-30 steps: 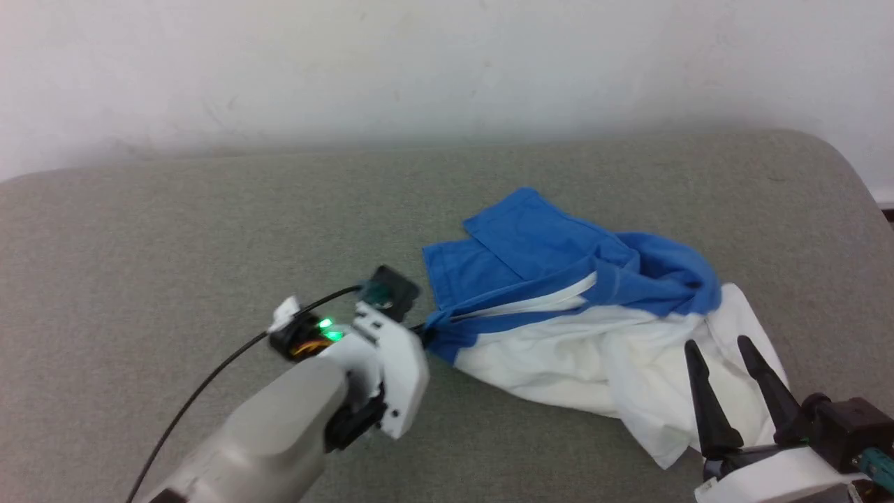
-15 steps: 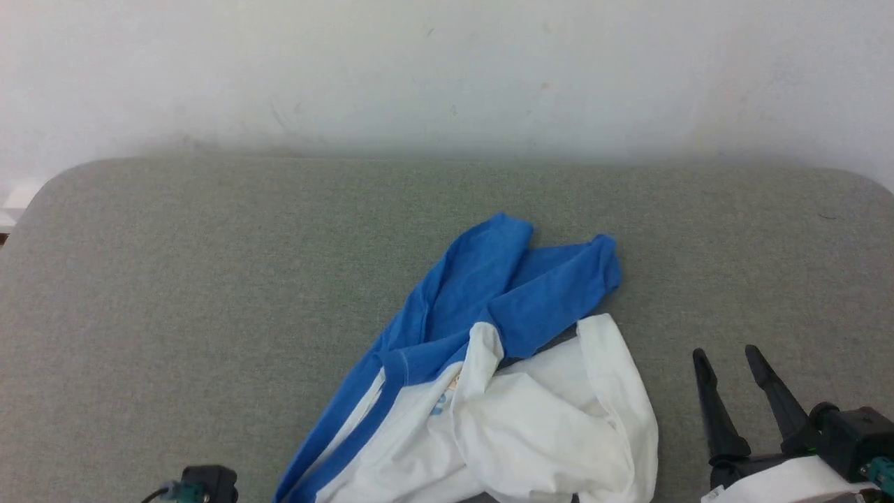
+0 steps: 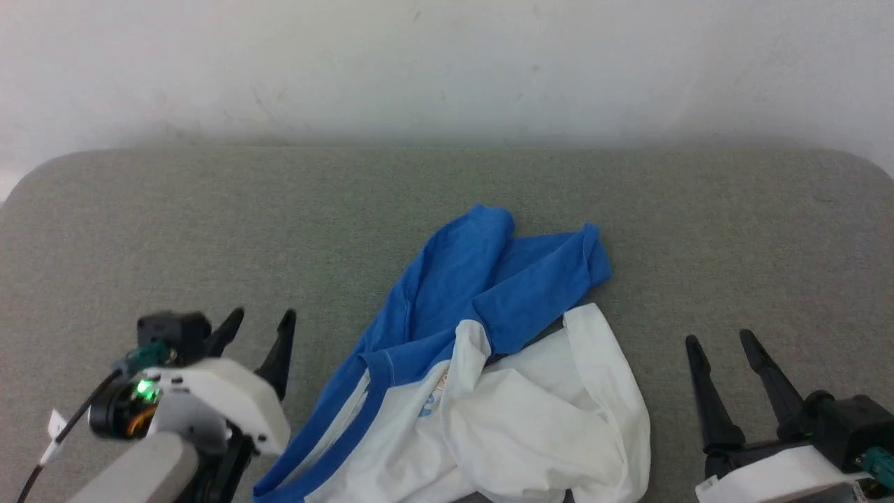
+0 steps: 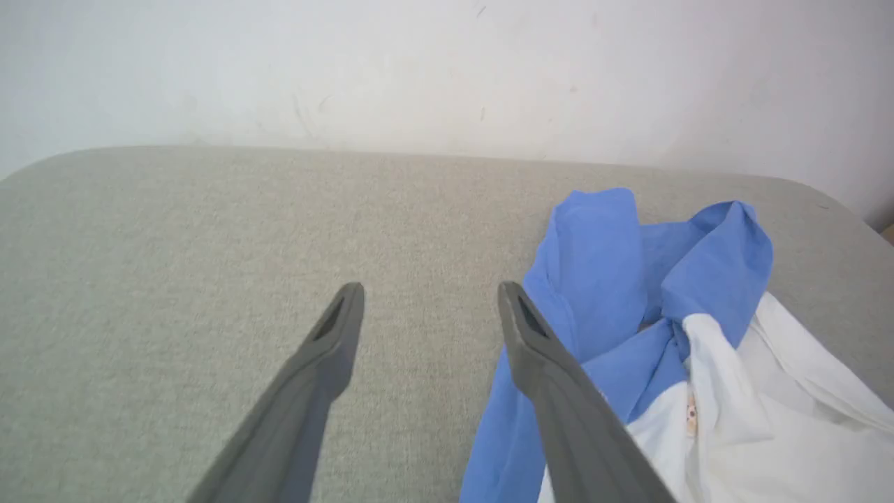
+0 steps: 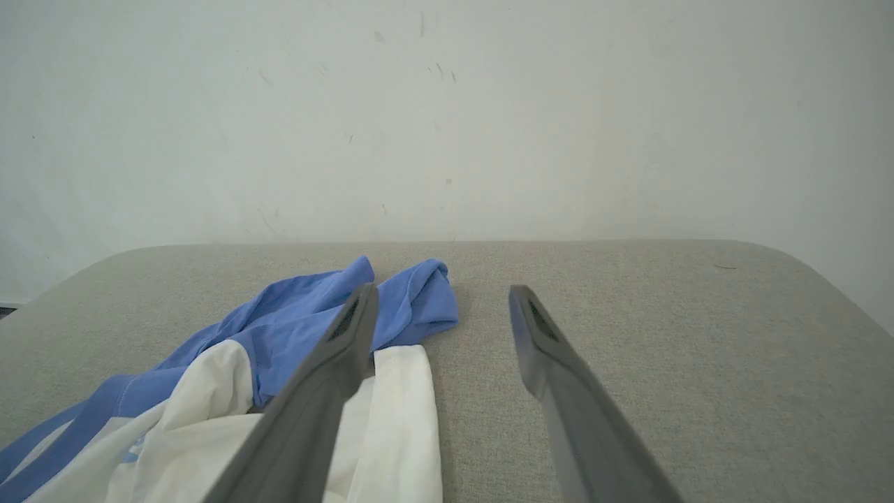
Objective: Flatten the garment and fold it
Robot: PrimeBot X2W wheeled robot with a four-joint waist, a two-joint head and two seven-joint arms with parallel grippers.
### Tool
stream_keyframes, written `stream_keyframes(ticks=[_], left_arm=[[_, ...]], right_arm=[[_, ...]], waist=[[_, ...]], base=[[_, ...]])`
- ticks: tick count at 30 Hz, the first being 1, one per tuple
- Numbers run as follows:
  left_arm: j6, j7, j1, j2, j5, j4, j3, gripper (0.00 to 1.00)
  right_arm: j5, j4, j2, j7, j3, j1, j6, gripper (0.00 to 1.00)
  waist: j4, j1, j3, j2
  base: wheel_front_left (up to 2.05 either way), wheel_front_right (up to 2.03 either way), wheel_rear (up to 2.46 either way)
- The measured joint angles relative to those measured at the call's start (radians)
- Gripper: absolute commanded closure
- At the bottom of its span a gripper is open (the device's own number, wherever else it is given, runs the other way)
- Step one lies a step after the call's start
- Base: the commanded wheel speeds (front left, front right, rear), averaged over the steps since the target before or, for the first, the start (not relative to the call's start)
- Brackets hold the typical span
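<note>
The garment point(image 3: 489, 391) lies crumpled on the grey padded surface point(image 3: 209, 230), its blue sleeves point(image 3: 489, 279) bunched toward the far side and the white body point(image 3: 545, 426) heaped near the front edge. A bit of blue lettering shows on the white. My left gripper point(image 3: 264, 323) stands open at the lower left, just left of the garment, holding nothing. In the left wrist view the garment point(image 4: 628, 314) lies right of my open left gripper point(image 4: 427, 297). My right gripper point(image 3: 719, 339) stands open at the lower right, apart from the cloth. The right wrist view has the garment point(image 5: 293, 349) left of the open right gripper point(image 5: 443, 297).
A pale wall point(image 3: 447, 63) rises right behind the grey surface. The surface has rounded far corners point(image 3: 42, 175). A black cable point(image 3: 63, 433) runs from my left wrist. Bare grey surface lies to the left and the right of the garment.
The head camera has shifted. My left gripper held the blue edge a second ago; it now stands open beside the garment, which lies rearranged with sleeves pointing away.
</note>
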Motion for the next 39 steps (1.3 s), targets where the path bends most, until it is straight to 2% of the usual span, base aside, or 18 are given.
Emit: stream_keyframes(ticks=[5, 12, 18, 23, 24, 25, 26, 28, 31, 33, 35, 39], left_arm=[[-0.083, 0.012, -0.189, -0.107, 0.036, 0.118, -0.036, 0.00], [-0.235, 0.127, -0.361, -0.249, 0.025, 0.456, -0.125, 0.00], [-0.358, 0.294, -0.440, -0.289, 0.024, 0.713, -0.216, 0.00], [-0.453, 0.469, -0.536, -0.311, 0.024, 0.822, -0.285, 0.00], [-0.463, 0.502, -0.553, -0.317, 0.023, 0.833, -0.297, 0.40], [-0.470, 0.524, -0.563, -0.323, 0.018, 0.842, -0.301, 0.91], [-0.472, 0.528, -0.569, -0.327, 0.016, 0.848, -0.309, 1.00], [-0.489, 0.512, -0.572, -0.333, 0.015, 0.851, -0.314, 1.00], [-0.483, 0.367, -0.553, -0.334, 0.017, 0.851, -0.290, 1.00], [-0.438, 0.256, -0.532, -0.326, 0.019, 0.842, -0.255, 1.00], [-0.387, 0.162, -0.516, -0.291, 0.018, 0.816, -0.207, 1.00], [-0.283, 0.029, -0.458, -0.171, -0.045, 0.735, -0.073, 1.00]], right_arm=[[-0.014, -0.011, 0.000, 0.000, 0.012, -0.043, 0.000, 0.00], [-0.019, -0.010, 0.000, -0.001, 0.035, -0.072, 0.000, 0.00], [-0.015, 0.008, 0.000, -0.002, 0.040, -0.075, 0.000, 0.00], [-0.007, 0.025, 0.000, -0.002, 0.042, -0.075, 0.000, 0.00], [-0.007, 0.028, 0.000, -0.002, 0.042, -0.075, 0.000, 0.00], [-0.007, 0.031, 0.000, -0.002, 0.043, -0.076, 0.000, 0.00], [-0.003, 0.033, 0.000, -0.003, 0.043, -0.076, 0.000, 0.00], [0.002, 0.037, 0.000, -0.005, 0.043, -0.081, 0.000, 0.00], [0.004, 0.044, 0.000, -0.012, 0.042, -0.085, 0.000, 0.00], [0.009, 0.051, 0.000, -0.014, 0.039, -0.084, 0.000, 0.00], [0.012, 0.056, 0.000, -0.018, 0.035, -0.083, 0.000, 0.00], [0.023, 0.064, 0.000, -0.022, 0.034, -0.078, 0.000, 0.00]], waist=[[-0.028, 0.0001, 0.030, 0.0000], [-0.083, 0.0001, 0.065, 0.0000], [-0.124, 0.0001, 0.088, 0.0000], [-0.137, -0.0002, 0.104, 0.0000], [-0.138, -0.0001, 0.105, 0.0000], [-0.137, -0.0002, 0.107, 0.0000], [-0.136, -0.0002, 0.107, 0.0000], [-0.134, -0.0002, 0.109, 0.0000], [-0.126, 0.0000, 0.108, 0.0000], [-0.121, 0.0000, 0.103, 0.0000], [-0.112, 0.0000, 0.097, 0.0000], [-0.091, 0.0000, 0.086, 0.0000]], base=[[0.00, 0.00, 0.00], [0.00, 0.00, 0.00], [0.00, 0.00, 0.00], [0.00, 0.00, 0.00], [0.00, 0.00, 0.00], [0.00, 0.00, 0.00], [0.00, 0.00, 0.00], [0.00, 0.00, 0.00], [0.00, 0.00, 0.00], [0.00, 0.00, 0.00], [0.00, 0.00, 0.00], [0.00, 0.00, 0.00]])
